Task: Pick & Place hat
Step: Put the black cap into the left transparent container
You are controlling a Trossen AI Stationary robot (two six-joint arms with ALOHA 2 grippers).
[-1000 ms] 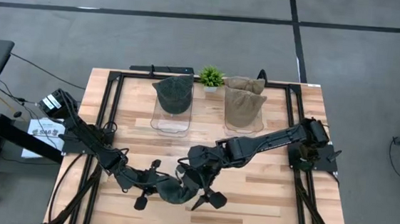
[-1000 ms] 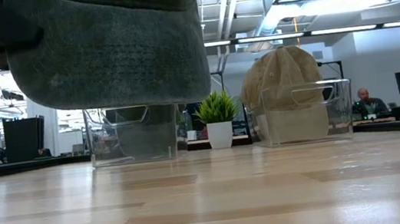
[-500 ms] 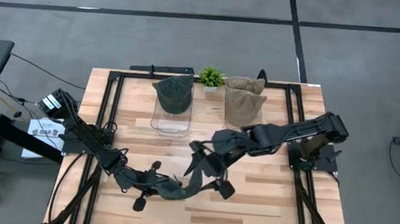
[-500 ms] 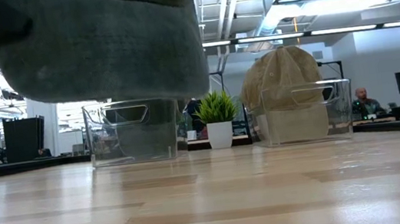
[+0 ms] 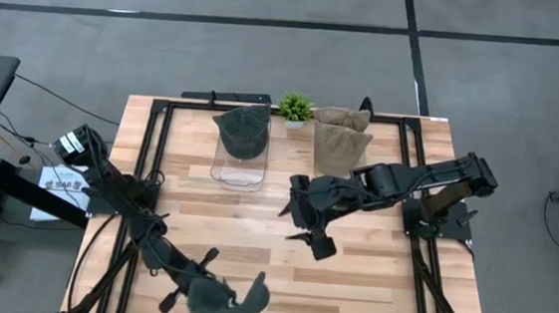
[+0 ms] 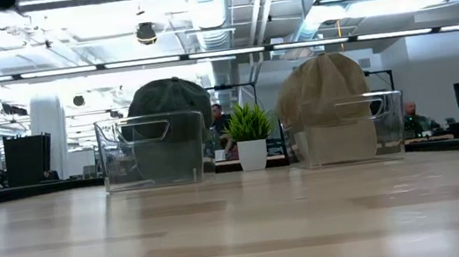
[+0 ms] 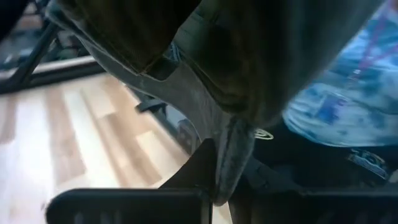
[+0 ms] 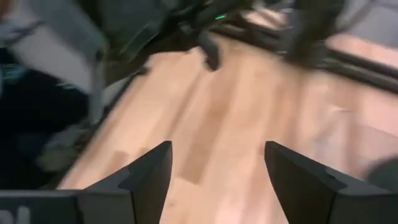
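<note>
Now the left pincer [image 5: 211, 293] grips the dark hat [image 5: 233, 298] at the counter [image 5: 370, 274] near edge; the right pincer [image 5: 306, 231] hangs spread wide, empty, mid-counter.

No lettering, label or number can be read anywhere, save some partly legible lettering on the white box left of the table.

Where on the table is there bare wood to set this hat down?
Bare wood lies left of the green-hat bin, and along the front right below the right claw. The back is crowded: both bins, plant, tan hats. The left claw holds the dark hat front-centre.
</note>
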